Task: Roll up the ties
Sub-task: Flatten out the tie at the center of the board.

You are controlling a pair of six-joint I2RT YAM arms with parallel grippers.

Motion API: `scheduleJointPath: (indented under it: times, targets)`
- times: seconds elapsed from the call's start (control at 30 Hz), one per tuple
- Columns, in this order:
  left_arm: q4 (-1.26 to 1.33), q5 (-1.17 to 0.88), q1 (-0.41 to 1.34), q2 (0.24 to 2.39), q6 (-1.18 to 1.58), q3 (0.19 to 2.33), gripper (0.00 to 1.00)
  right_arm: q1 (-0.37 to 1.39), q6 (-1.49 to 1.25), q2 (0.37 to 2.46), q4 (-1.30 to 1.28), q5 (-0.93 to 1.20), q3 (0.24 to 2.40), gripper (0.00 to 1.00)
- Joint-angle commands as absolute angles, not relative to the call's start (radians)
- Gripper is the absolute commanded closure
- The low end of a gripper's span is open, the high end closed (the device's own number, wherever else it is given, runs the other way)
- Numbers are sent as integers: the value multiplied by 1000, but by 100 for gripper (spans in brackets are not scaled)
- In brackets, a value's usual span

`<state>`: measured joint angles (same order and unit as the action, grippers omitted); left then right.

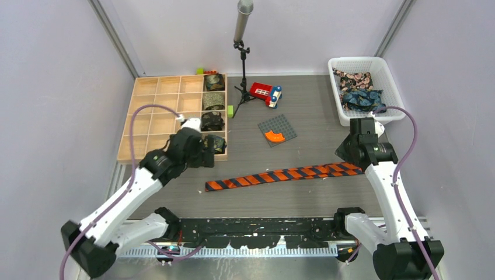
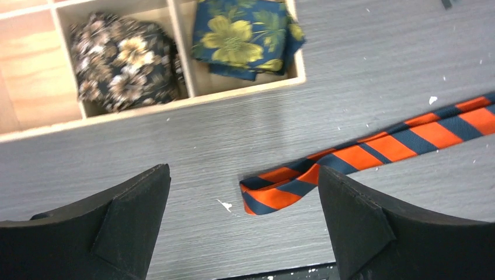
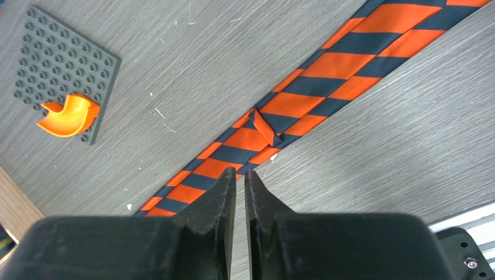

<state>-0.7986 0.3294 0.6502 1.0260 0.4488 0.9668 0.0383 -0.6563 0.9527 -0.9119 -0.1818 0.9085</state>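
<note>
An orange-and-dark-blue striped tie (image 1: 280,175) lies flat and stretched out across the near table. Its narrow end (image 2: 274,189) is folded back on itself. My left gripper (image 2: 243,170) hangs open and empty above that folded end, just in front of the wooden box (image 1: 157,111). The box's right column holds several rolled floral ties (image 1: 213,102), and one of them (image 2: 125,61) shows in the left wrist view. My right gripper (image 3: 240,172) is shut, with only a thin slit and nothing in it, above the striped tie (image 3: 303,102) near its wide end.
A white basket (image 1: 357,60) at the back right holds loose dark patterned ties (image 1: 356,90). A grey studded plate (image 1: 277,129) with an orange piece (image 3: 67,114), a red toy car (image 1: 265,93) and a black stand (image 1: 242,58) sit mid-table.
</note>
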Motion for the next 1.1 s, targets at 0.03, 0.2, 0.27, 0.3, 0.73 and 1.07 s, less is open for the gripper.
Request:
scheduleJointPath:
  times: [0.03,0.2,0.27,0.3,0.73,1.07]
  targets:
    - [-766,325,582,824,628,814,1,45,-644,903,-934,-170,959,83]
    - [-706,132,570,712,692,668,2,46,-651,892,-940,-133,950,83]
    - [-710,119,569,692,720,623,4,49,-651,887,-944,-123,950,83]
    - [-702,112,568,678,725,598,6,50,-650,885,-946,-120,951,83]
    - [-544,52,569,782,742,464,21,62,-629,911,-944,-61,955,83]
    - [-487,64,564,901,719,464,39,64,-623,922,-928,-45,940,83]
